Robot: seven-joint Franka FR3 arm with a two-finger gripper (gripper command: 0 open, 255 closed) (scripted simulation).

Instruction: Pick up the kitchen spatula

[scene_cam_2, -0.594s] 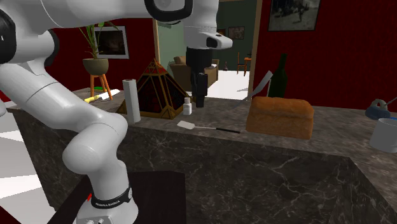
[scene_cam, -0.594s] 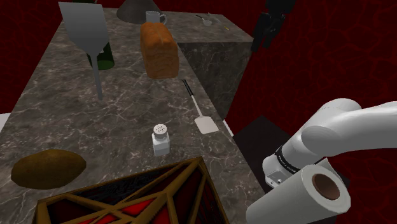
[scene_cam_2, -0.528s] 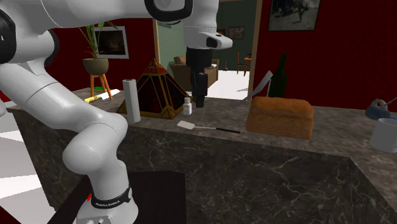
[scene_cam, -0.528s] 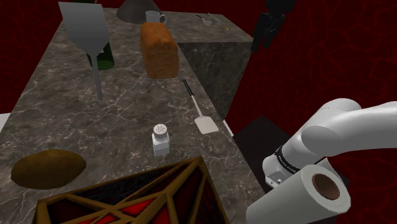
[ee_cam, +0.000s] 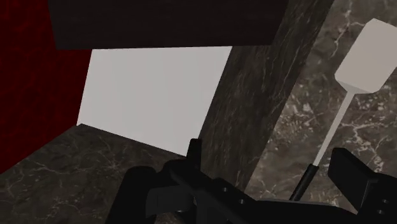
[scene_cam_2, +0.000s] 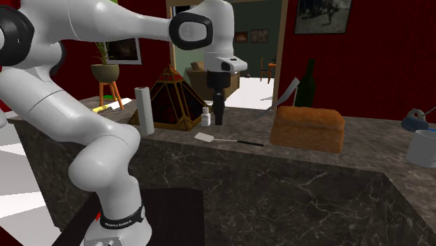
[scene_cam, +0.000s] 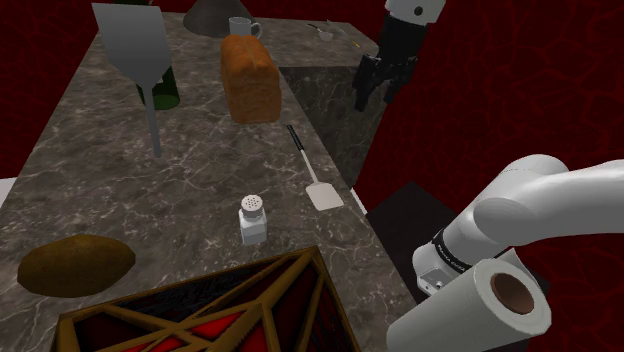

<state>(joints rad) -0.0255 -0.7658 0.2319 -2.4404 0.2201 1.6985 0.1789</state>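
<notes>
Tool (scene_cam_2: pixel 218 120) released: in the wrist view its two fingers (ee_cam: pixel 354 181) stand apart, gripping nothing. It hangs pointing down, above the dark marbled surface (scene_cam: pixel 110 190) and clear of it, at the long edge nearest the stand. Spatula (scene_cam: pixel 311 172) lies flat on the surface close along that same edge, roughly midway down its length. Its pale blade is at the end toward the stand, almost at the edge; the thin shaft and dark grip run toward the brown bread loaf (scene_cam: pixel 250 78). Tool and spatula are apart, with no contact. In the wrist view the dark grip end shows between the fingers, close to one of them, with the blade farther out. White shaker (scene_cam: pixel 253 220) stands upright just inward of the blade, not touching it. Paper towel roll (scene_cam_2: pixel 144 110) stands upright on the surface. Green bottle (scene_cam: pixel 166 92) stands beside the loaf, toward the opposite long edge.
</notes>
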